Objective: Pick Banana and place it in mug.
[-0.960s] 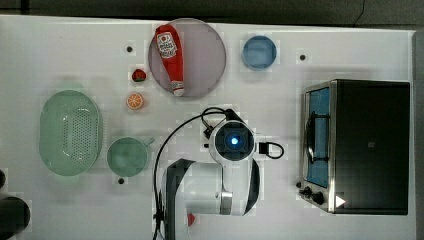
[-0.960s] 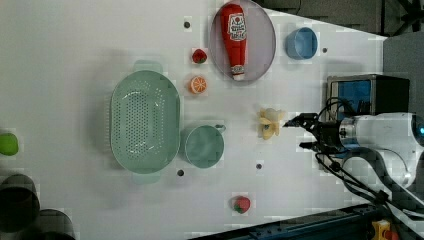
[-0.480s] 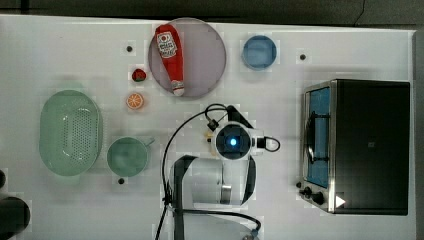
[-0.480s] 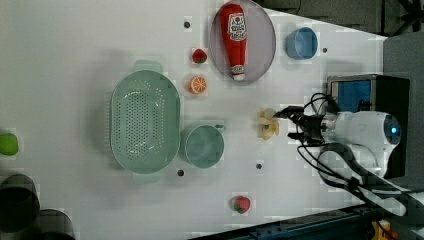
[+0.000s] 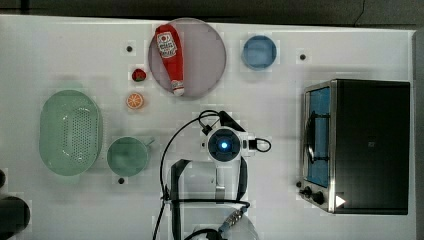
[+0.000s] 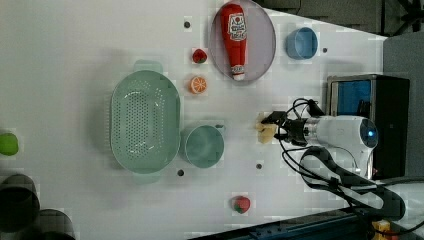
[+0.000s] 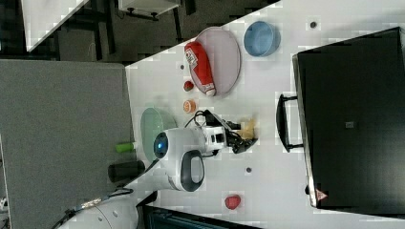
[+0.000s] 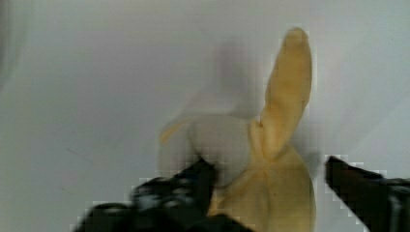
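Straddling the banana on the worktop, right of the mug in the left view, the pincer stands open. It looks light, soft, probably squashy; gripping its thick middle seems safest.

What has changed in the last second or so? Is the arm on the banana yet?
The gripper has moved toward the left view's left and come down around the banana. In the wrist view one finger touches it, the other stands just off it, so no firm grip is visible yet. The banana, mug, basket, plate and ketchup bottle lie where they were.
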`<state>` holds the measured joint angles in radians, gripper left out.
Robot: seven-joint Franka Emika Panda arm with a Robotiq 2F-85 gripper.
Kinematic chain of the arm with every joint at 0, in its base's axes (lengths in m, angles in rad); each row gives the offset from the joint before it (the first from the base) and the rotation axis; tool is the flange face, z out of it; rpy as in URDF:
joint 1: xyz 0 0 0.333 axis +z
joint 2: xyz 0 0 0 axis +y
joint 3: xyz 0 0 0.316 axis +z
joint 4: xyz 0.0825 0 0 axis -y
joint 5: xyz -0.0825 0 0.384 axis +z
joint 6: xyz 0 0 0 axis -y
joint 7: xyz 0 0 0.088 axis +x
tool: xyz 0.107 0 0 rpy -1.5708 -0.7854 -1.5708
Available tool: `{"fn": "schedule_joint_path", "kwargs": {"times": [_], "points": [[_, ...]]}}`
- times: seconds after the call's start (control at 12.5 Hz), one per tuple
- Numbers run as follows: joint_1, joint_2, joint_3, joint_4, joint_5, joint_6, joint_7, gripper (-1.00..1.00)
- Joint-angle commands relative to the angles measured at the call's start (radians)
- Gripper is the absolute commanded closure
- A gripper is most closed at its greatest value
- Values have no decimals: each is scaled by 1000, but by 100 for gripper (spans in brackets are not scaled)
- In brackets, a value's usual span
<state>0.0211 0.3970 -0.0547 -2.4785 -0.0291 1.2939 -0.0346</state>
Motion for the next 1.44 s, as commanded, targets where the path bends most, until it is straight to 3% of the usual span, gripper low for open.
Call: {"fn": "schedule_joint_path", "kwargs": {"times": [0.08,0.16,0.24,0.56,0.96,1.44], "points": [[-21,-19,8,-4,15,10,-24,4],[-21,-23,9,-2,15,10,-24,26],[-21,-31,8,-2,15,9,-23,32],[-24,-118,5,3,22,-53,1,32],[-30,-408,7,73,22,-417,2,32],[-25,-642,20,290,22,-934,5,32]]}}
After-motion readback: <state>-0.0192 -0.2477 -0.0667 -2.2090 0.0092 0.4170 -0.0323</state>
